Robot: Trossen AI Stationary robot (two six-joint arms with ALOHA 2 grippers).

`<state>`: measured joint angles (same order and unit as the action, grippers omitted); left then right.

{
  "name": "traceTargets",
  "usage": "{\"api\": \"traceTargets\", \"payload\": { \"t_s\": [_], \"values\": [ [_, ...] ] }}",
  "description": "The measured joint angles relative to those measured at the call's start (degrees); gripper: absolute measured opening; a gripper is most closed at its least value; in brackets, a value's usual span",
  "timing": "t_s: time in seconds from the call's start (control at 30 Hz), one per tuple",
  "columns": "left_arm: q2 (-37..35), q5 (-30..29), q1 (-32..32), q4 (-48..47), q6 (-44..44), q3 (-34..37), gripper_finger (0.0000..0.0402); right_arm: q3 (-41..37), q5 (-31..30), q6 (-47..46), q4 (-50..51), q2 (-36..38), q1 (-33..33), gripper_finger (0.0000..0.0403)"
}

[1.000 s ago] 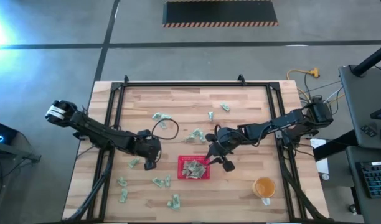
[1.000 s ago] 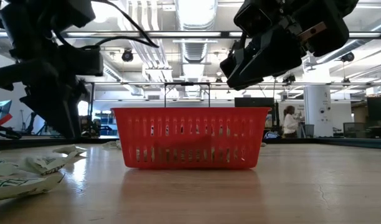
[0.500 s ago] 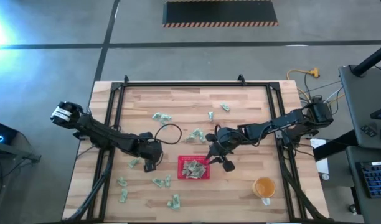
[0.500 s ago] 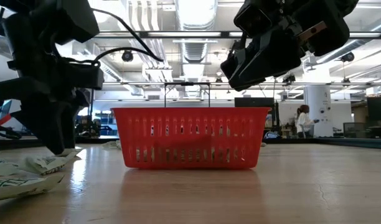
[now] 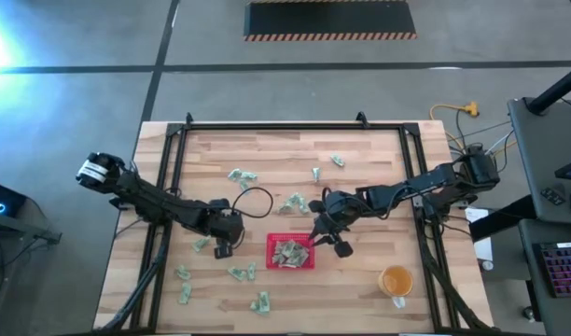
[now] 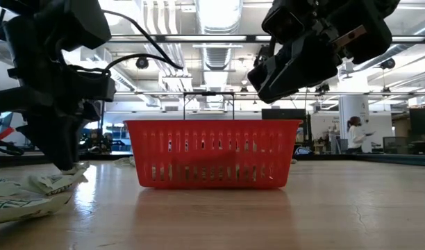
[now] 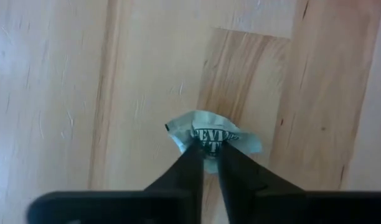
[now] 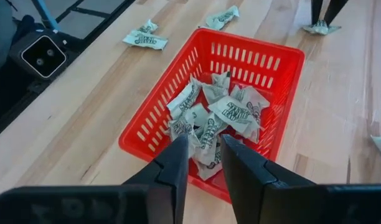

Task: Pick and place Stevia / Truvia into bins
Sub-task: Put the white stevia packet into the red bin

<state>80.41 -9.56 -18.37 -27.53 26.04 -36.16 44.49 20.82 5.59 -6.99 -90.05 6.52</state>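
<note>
A light, limp paper sachet [image 7: 210,138] is pinched at mid-body by the left end effector [image 7: 206,155]. Crumpling is likely; lifting demands little force. The right end effector [image 8: 205,163], slightly spread and empty, is held over the red tray [image 8: 284,93].

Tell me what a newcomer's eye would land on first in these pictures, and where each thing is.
The bright red tray near the table's front middle stands out first, with a heap of pale green and white sachets inside it. The right gripper hangs just above that heap, its fingers a little apart and holding nothing. To the tray's left, the left gripper is down at the tabletop, pinched shut on a crumpled sachet, with more loose sachets scattered around.
</note>
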Motion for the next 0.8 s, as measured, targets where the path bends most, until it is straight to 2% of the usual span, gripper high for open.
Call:
{"api": "traceTargets", "payload": {
  "t_s": [0.13, 0.27, 0.37, 0.47, 0.6, 0.8],
  "values": [
    [-0.71, 0.07, 0.0, -0.09, 0.0, 0.0, 0.0004, 0.0, -0.52, 0.44, 0.91, 0.77, -0.24, 0.0079],
    [-1.7, 0.02, 0.0, -0.58, 0.0, -0.8, 0.0005, 0.0, -5.31, 0.62, 3.66, 2.43, -0.34, 0.0072],
    [-2.95, -0.56, 0.0, -0.54, -0.87, -1.7, 0.0001, 0.0, -12.41, 0.26, 8.34, 4.2, -0.32, 0.0068],
    [-3.99, -1.63, 0.0, 0.19, -1.44, -2.69, 0.0001, 0.0, -22.57, -1.76, 14.24, 5.83, -0.35, 0.0069],
    [-4.69, -1.69, -0.02, 5.36, -4.45, -3.21, 0.0001, 0.0, -33.17, -6.83, 22.35, 6.83, -0.37, 0.0073],
    [-4.93, 0.32, -0.13, 17.11, -12.6, -3.13, 0.0001, -0.31, -34.33, -10.34, 27.44, 6.5, -0.54, 0.008]
  ]
}}
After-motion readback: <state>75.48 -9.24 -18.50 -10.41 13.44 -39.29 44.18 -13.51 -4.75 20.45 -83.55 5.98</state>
